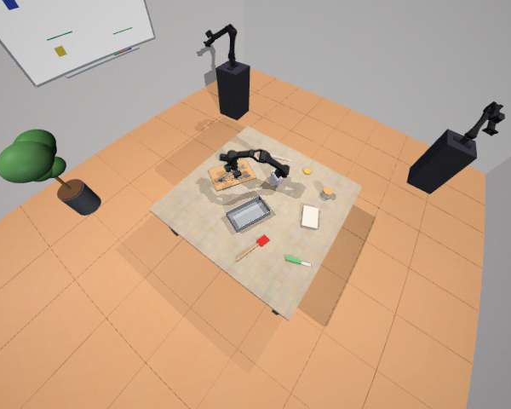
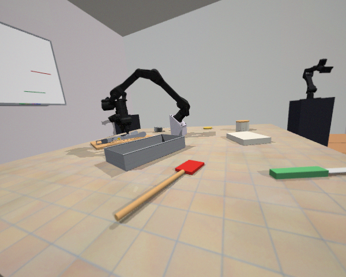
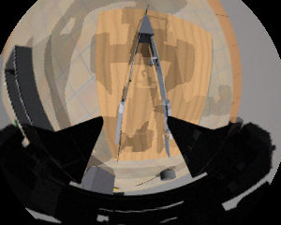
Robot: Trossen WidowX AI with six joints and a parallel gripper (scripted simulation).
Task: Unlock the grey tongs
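Observation:
The grey tongs lie spread in a V on the wooden board. In the wrist view their hinge end is at the top and their arms widen towards my fingers. My gripper is open, low over the board, with both tong arms in the gap between its fingers. The right arm of the tongs is very close to the right fingertip; whether they touch is unclear. The grey roasting tin stands beside the board with nothing in it.
A red-headed spatula lies in front of the tin. A green-handled tool, a white block, a lidded jar and a yellow disc are farther right.

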